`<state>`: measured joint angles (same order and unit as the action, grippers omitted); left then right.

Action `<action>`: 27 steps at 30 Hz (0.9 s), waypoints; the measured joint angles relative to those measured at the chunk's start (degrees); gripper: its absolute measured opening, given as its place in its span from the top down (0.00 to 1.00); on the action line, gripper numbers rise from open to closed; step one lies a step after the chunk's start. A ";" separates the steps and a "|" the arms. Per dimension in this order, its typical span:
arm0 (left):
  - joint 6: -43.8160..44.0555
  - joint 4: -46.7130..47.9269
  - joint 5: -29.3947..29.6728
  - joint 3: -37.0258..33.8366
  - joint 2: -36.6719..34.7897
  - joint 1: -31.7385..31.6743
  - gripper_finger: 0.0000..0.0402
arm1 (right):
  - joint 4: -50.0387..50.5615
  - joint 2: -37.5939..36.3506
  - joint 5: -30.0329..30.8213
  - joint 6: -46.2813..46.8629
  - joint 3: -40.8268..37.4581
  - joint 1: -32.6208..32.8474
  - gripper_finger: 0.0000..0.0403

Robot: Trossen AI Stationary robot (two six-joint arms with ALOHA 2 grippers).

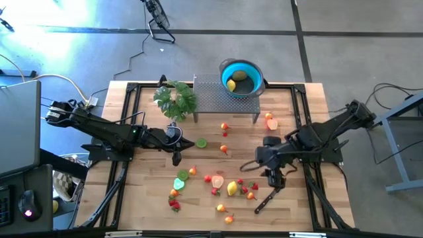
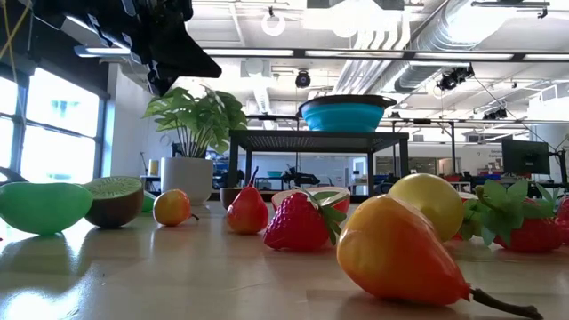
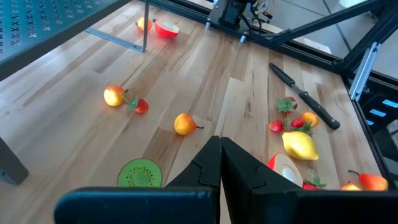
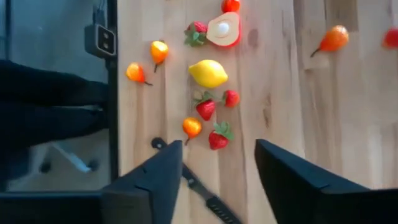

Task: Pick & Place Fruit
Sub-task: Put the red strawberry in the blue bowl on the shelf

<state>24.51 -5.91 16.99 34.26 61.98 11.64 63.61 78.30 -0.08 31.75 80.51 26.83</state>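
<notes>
knife (image 1: 266,199) beside scattered fruit (image 1: 232,188) | right tool (image 1: 275,178) spread, hovering above | left tool (image 1: 176,157) pressed together near kiwi half (image 1: 201,143)

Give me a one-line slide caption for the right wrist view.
Open right gripper hovers over scattered fruit and a black-handled knife on the wooden table.

Grey concrete floor (image 1: 330,16) surrounds the wooden table (image 1: 310,99) — beyond it, tall windows (image 2: 53,124) and exposed ceiling ducts (image 2: 444,36).
</notes>
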 joint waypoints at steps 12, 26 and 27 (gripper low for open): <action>4.10 -0.07 -0.02 0.00 0.00 0.00 1.00 | -2.14 3.87 8.15 9.19 0.04 2.81 0.37; 3.96 0.04 -0.02 0.00 0.00 0.00 1.00 | -2.44 14.56 8.52 13.06 -0.03 2.82 0.43; 3.91 0.07 -0.02 0.00 0.00 0.00 1.00 | -2.48 14.95 8.55 13.06 -0.03 2.82 0.43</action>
<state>28.42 -5.85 16.97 34.26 61.98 11.64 61.12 93.25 8.47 44.82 80.49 29.65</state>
